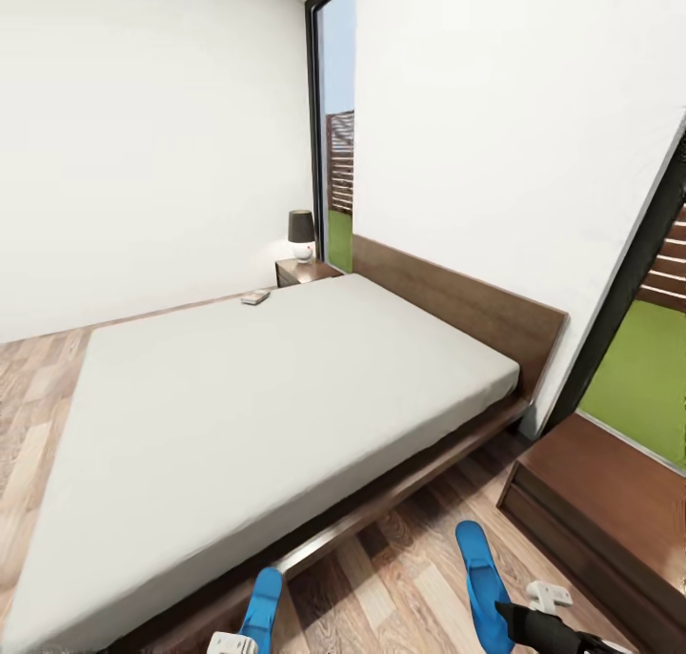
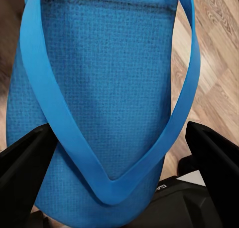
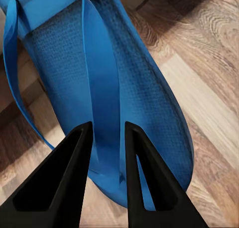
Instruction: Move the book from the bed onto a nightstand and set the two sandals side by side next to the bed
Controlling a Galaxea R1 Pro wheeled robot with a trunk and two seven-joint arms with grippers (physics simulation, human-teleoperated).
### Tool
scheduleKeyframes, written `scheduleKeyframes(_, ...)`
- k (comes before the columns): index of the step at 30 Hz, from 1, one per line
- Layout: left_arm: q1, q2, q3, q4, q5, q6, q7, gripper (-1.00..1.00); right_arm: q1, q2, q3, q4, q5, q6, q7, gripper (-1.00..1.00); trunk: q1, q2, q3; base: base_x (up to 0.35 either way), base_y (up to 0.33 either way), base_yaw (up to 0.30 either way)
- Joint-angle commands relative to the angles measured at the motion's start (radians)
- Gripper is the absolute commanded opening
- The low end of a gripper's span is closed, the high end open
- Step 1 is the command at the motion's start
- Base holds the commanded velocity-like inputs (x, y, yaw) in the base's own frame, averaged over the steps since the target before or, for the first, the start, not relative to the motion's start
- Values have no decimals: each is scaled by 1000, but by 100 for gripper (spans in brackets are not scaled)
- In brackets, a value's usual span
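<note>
**Ana:** Right wrist view first, please. What do you hold there?

**Me:** The right sandal (image 3: 149,103). My right gripper (image 3: 107,128) is narrow, its two fingers closed around one strap (image 3: 102,88) near the toe, and the sole hangs over the wood floor (image 3: 209,88). In the left wrist view the left sandal (image 2: 99,78) lies between the fingers of my left gripper (image 2: 117,133), which stand wide, one on each side of the sole. I cannot tell if they press it or only stand around it.

**Ana:** And where are they in the room?

**Me:** In the head view both sandals are low, in front of me. The left one (image 1: 262,608) is just beside the bed (image 1: 267,387) frame. The right one (image 1: 481,578) is well apart from it, further out on the floor.

**Ana:** So how do you do it well?

**Me:** I think I should bring the right one toward the left, turn it until the two point the same way, and put the sole down flat before I open. A strap is soft, so the sandal may swing. I would go slowly.

**Ana:** The book?

**Me:** The book (image 1: 254,297) is on the far corner of the mattress, near the nightstand (image 1: 303,271) with the lamp (image 1: 301,233). It is not yet moved.
</note>
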Motion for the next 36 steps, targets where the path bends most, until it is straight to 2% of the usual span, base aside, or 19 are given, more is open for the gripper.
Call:
scheduleKeyframes(1, -1, 0, 7, 1, -10, -6, -3, -100, -2, -1, -3, 5, -5, -5, 6, -100, 0, -1, -1, -82, 0, 0)
scheduleKeyframes(8, -1, 0, 7, 1, -10, -6, -3, -100, -2, -1, -3, 5, -5, -5, 6, -100, 0, -1, -1, -17, 0, 25)
scheduleKeyframes(17, -1, 0, 7, 1, -10, -6, -3, -100, -2, -1, -3, 5, -5, -5, 6, -100, 0, -1, -1, 0, 0, 213)
scheduleKeyframes(27, -1, 0, 7, 1, -10, -6, -3, -100, -2, -1, -3, 5, -5, -5, 6, -100, 0, -1, -1, 0, 0, 30)
scheduleKeyframes(36, -1, 0, 7, 1, -10, -6, -3, -100, -2, -1, -3, 5, -5, -5, 7, -100, 0, -1, -1, 0, 0, 263)
